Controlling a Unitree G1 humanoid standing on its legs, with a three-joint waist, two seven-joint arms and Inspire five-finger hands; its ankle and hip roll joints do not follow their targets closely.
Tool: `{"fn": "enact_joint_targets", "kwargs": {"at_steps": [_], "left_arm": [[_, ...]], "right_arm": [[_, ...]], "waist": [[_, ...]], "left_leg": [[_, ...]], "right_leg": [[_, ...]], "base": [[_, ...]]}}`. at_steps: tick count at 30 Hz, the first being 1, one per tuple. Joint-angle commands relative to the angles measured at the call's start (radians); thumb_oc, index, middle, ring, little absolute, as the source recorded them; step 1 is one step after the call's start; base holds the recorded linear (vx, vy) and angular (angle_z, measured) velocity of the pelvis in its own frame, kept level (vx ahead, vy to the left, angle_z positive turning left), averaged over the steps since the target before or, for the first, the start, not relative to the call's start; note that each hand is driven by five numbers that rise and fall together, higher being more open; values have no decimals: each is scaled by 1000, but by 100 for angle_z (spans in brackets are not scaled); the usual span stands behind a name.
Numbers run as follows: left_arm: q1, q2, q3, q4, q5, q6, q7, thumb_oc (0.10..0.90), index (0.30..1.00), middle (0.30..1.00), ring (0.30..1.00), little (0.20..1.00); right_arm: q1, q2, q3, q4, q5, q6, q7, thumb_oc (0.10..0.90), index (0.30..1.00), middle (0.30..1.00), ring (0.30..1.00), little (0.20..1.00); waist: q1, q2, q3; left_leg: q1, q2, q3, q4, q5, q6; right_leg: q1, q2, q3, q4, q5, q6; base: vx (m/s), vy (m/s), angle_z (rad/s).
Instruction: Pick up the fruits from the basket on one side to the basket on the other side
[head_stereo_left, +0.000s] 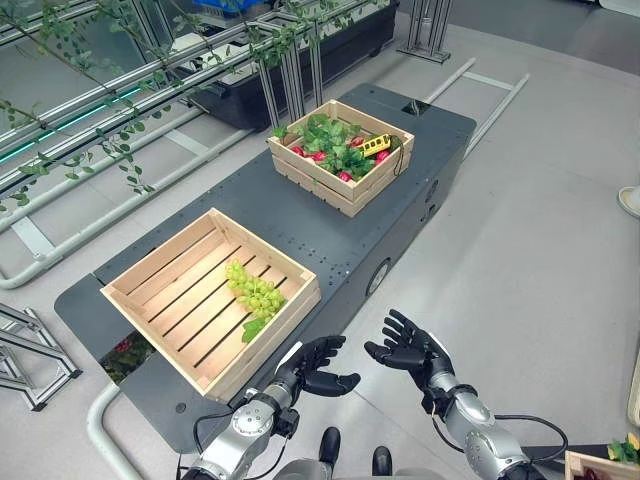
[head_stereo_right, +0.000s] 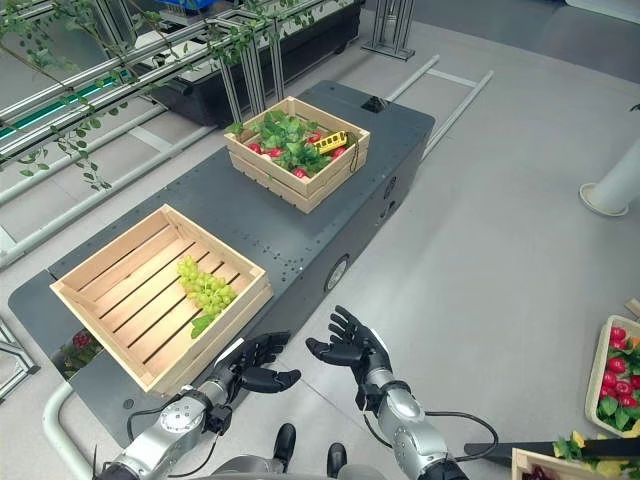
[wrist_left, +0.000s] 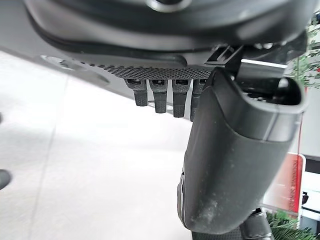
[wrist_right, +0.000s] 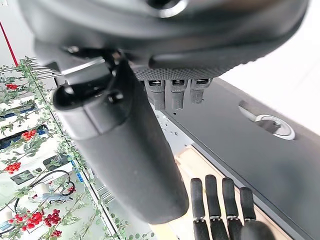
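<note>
Left eye view, near crate: slatted wooden crate (head_stereo_left: 165, 290) at 9 o'clock on the dark platform (head_stereo_left: 300, 235), with a bunch of green grapes (head_stereo_left: 254, 293) inside by its right wall.
Left eye view, far crate: wooden crate (head_stereo_left: 345, 185) at 12 o'clock, holding leafy greens, red fruit (head_stereo_left: 343, 175) and a yellow item (head_stereo_left: 375, 145).
Left eye view, hands: left hand (head_stereo_left: 318, 366) and right hand (head_stereo_left: 408, 347) at 6 o'clock, near each other, fingers spread, empty.
Right eye view: crate of red fruit (head_stereo_right: 618, 372) at 4 o'clock on the floor.
Left wrist view: fingers (wrist_left: 161, 97) straight, nothing held.
Right wrist view: fingers (wrist_right: 172, 95) straight, platform beyond.
</note>
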Motion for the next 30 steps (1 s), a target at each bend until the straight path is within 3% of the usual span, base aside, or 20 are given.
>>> {"fn": "enact_joint_targets", "kwargs": {"at_steps": [1,2,4,5,8,9,11,12,18,30], "left_arm": [[-72,-16,37,-59,-10,-69,31,800,900,900,900,900],[-70,-17,40,-60,-12,-68,30,800,900,900,900,900],[-73,-24,43,-64,-7,-75,14,800,900,900,900,900],[-78,-31,28,-68,6,-76,10,800,900,900,900,900],[-81,-31,17,-72,16,-81,6,800,900,900,900,900],[-99,-27,8,-63,30,-93,-7,800,900,900,900,900],[-118,-25,-2,-52,38,-88,-5,800,900,900,900,900],[-127,-20,-3,-45,36,-86,14,800,900,900,900,900],[-107,11,43,-89,1,-90,20,800,900,900,900,900],[-102,2,9,-124,87,-112,2,800,900,900,900,900]], "right_arm": [[-39,29,-30,-115,44,-62,7,800,900,900,900,900],[-36,29,-30,-118,40,-61,3,800,900,900,900,900],[-10,26,-42,-127,29,-70,-22,800,900,900,900,900],[10,20,-55,-127,26,-93,-34,800,900,900,900,900],[18,8,-58,-136,39,-129,-30,800,900,900,900,900],[10,-2,-58,-140,57,-161,-27,800,900,900,900,900],[3,-6,-56,-135,64,-184,-27,800,900,900,900,900],[5,-1,-52,-131,82,-173,-61,800,900,900,900,900],[38,29,-48,-127,62,-178,-33,800,900,900,900,900],[36,76,-20,-140,84,-186,-113,800,900,900,900,900]], "waist": [[-1,-34,-61],[-2,-36,-61],[-21,-51,-54],[-27,-64,-38],[-32,-62,-15],[-37,-55,6],[-43,-49,14],[-38,-43,14],[-21,-29,-8],[4,-40,-6]], "left_leg": [[71,-5,98,28,-123,4],[69,-2,111,36,-127,0],[42,42,238,89,-126,-28],[6,78,271,105,-98,-51],[-18,117,270,49,-42,-67],[-41,153,311,7,-3,-83],[-44,162,346,7,-7,-87],[-49,145,304,7,-8,-84],[2,112,269,7,-51,-56],[16,66,268,7,-96,0]], "right_leg": [[-38,-33,-1,1,54,18],[-36,-35,-7,1,52,17],[-31,-53,-59,1,50,12],[-30,-69,-94,1,59,11],[-34,-77,-108,1,60,13],[-38,-87,-140,1,54,15],[-37,-96,-173,1,44,16],[-31,-107,-172,1,51,26],[-7,-134,-195,1,48,45],[-22,-184,-190,68,39,89]], "base": [[132,-53,16],[130,-24,31],[73,3,48],[30,3,61],[-14,73,114],[-57,114,53],[-2,184,45],[58,240,44],[137,150,14],[100,154,5]]}}
